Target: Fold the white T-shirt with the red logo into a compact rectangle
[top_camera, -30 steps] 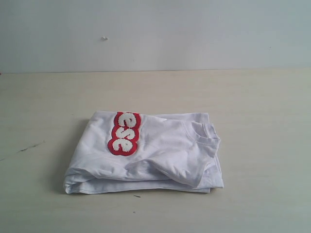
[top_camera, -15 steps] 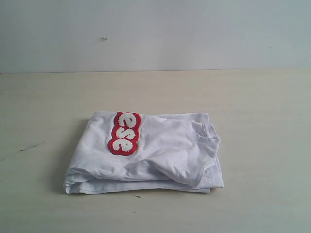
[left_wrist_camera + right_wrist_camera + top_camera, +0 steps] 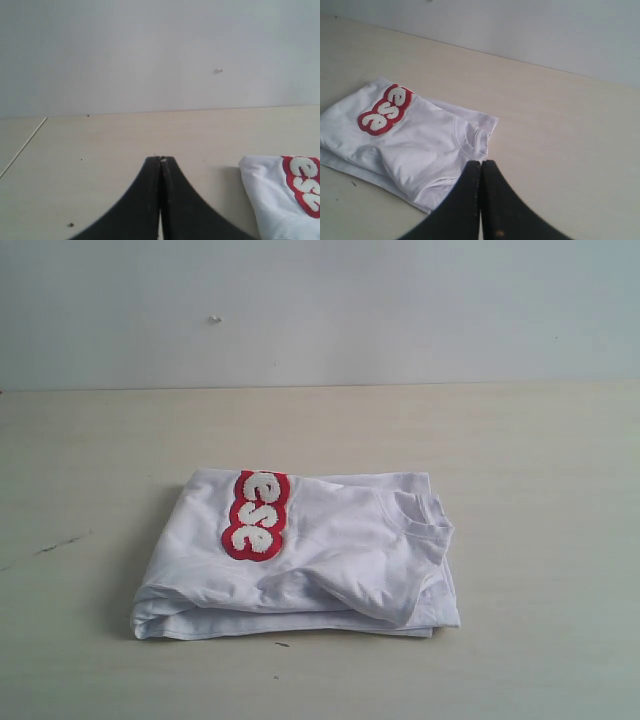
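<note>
1 white T-shirt. 1 red logo on it, 3 white letters showing. 1 ribbed collar. 1 table. 1 wall, with 1 small speck. 2 grippers in all: 1 left gripper, 1 right gripper, each with 2 black fingers.

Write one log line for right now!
white T-shirt folded on table | red logo partly showing | left claw shut, empty | right claw shut, empty
</note>
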Controlling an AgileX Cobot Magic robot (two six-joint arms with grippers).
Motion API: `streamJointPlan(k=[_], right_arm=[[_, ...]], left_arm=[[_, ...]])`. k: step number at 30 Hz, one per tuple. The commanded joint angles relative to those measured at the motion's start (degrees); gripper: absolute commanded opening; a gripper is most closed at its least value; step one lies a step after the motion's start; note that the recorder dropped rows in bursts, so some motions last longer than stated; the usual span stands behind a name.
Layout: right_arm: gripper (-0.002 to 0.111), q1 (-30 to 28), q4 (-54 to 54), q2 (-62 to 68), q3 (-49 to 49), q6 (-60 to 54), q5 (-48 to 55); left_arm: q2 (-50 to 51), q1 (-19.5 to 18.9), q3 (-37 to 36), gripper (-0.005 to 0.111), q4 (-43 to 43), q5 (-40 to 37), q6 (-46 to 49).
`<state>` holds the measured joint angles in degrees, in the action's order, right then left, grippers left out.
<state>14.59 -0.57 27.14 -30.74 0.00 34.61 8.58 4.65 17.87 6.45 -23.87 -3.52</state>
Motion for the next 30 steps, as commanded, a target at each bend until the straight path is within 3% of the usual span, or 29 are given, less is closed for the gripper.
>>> streamJointPlan(k=[1, 8, 18, 30], right_arm=[[0.000, 0.1, 0.2, -0.2, 0.3, 0.0, -0.4], [0.000, 0.1, 0.2, -0.2, 0.3, 0.0, -0.4], [0.000, 0.1, 0.2, -0.2, 0.3, 0.0, -0.4], [0.000, 0.1, 0.2, -0.2, 0.3, 0.0, -0.4]], left_arm=[[-4.1, -0.1, -5.0, 0.000, 0.9, 2.2, -2.0], [-7.9, -0.1, -11.0, 0.000, 1.4, 2.8, -4.6], [-8.6, -0.1, -17.7, 0.000, 9.9, 3.1, -16.0], [-8.6, -0.1, -17.9, 0.000, 9.5, 2.7, -16.2]])
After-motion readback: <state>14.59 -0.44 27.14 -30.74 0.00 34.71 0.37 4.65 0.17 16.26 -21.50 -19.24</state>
